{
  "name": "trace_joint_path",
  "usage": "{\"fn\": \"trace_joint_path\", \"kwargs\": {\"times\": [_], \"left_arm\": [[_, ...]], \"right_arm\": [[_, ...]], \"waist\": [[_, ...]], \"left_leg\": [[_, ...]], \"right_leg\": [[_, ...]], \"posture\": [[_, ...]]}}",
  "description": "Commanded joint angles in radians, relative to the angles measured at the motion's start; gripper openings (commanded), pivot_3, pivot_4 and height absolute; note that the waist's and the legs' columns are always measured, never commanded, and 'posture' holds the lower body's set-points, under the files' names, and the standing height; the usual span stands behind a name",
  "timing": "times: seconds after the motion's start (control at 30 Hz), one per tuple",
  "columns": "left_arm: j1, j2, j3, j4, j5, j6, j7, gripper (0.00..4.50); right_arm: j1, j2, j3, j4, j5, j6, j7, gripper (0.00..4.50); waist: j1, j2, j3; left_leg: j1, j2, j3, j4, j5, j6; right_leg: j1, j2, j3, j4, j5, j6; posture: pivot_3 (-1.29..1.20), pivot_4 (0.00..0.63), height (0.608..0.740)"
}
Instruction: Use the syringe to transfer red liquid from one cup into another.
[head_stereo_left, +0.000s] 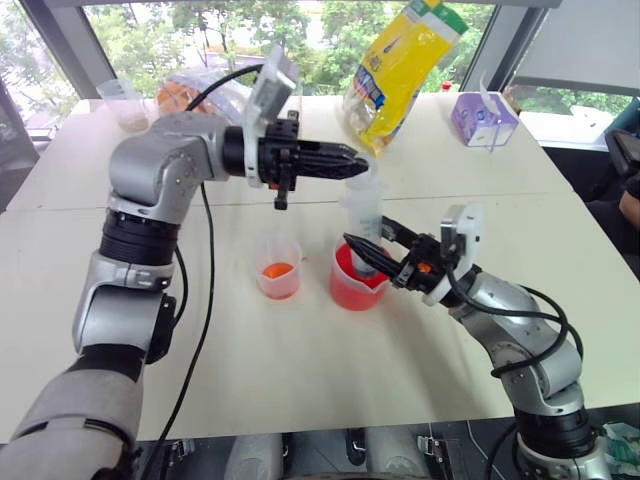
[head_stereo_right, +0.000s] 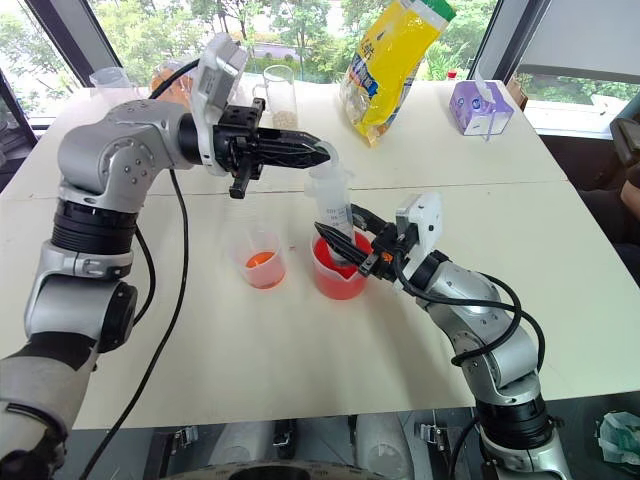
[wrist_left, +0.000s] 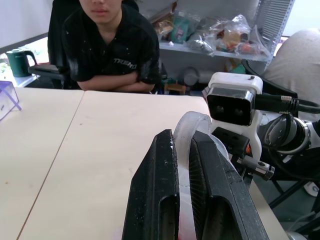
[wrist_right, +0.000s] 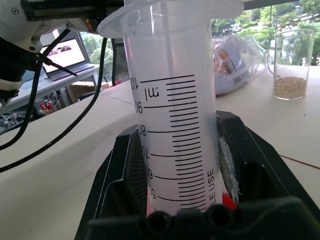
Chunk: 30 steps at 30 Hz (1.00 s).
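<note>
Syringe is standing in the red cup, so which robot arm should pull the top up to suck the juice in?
Probably the left: its gripper already pinches the plunger top, while the right gripper steadies the syringe barrel.

The syringe (wrist_right: 172, 125) barrel carries black graduation marks with "ml" at the top of the scale, and the figures 100 (partly cut off), 90, 80, 70 and 60 run down it; "USE" stands sideways low on the barrel. The person's black T-shirt (wrist_left: 112, 47) bears small white lettering, perhaps "TREND". Print on the yellow bag (head_stereo_left: 400, 65) cannot be read.
</note>
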Motion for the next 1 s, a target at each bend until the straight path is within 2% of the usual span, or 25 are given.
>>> {"fn": "trace_joint_path", "kwargs": {"times": [0.03,0.5,0.7,0.8,1.0], "left_arm": [[-0.092,0.012,0.12,-0.008,-0.033,-0.047,0.045,0.03],[-0.084,0.011,0.121,-0.023,-0.038,-0.045,0.056,0.03],[-0.033,0.029,0.093,-0.07,-0.037,-0.033,0.028,0.03],[-0.006,0.039,0.081,-0.089,-0.034,-0.024,0.018,1.12],[0.032,0.06,0.077,-0.098,-0.023,-0.034,0.001,4.02]], "right_arm": [[0.062,-0.036,0.063,0.025,-0.007,0.051,0.051,1.56],[0.045,-0.046,0.058,0.034,-0.001,0.048,0.054,1.56],[-0.052,-0.048,0.002,0.015,0.015,0.057,0.022,1.56],[-0.119,-0.053,-0.037,-0.002,0.039,0.087,0.0,1.56],[-0.176,-0.059,-0.063,-0.037,0.061,0.127,-0.02,1.56]], "waist": [[0.0,0.0,0.0],[0.0,0.0,0.0],[-0.002,0.0,0.0],[-0.001,0.0,0.0],[0.003,0.0,0.0]], "left_leg": [[0.0,0.0,0.0,0.0,0.0,0.0],[0.0,0.0,0.0,0.0,0.0,0.0],[0.0,0.0,0.0,0.0,0.0,0.0],[0.0,0.0,0.0,0.0,0.0,0.0],[0.0,0.0,0.0,0.0,0.0,0.0]], "right_leg": [[0.0,0.0,0.0,0.0,0.0,0.0],[0.0,0.0,0.0,0.0,0.0,0.0],[0.0,0.0,0.0,0.0,0.0,0.0],[0.0,0.0,0.0,0.001,0.0,0.0],[0.0,0.0,0.0,0.001,0.0,0.0]], "posture": [[0.0,0.15,0.74],[0.0,0.15,0.74],[0.0,0.15,0.74],[0.0,0.15,0.74],[0.0,0.15,0.74]]}}
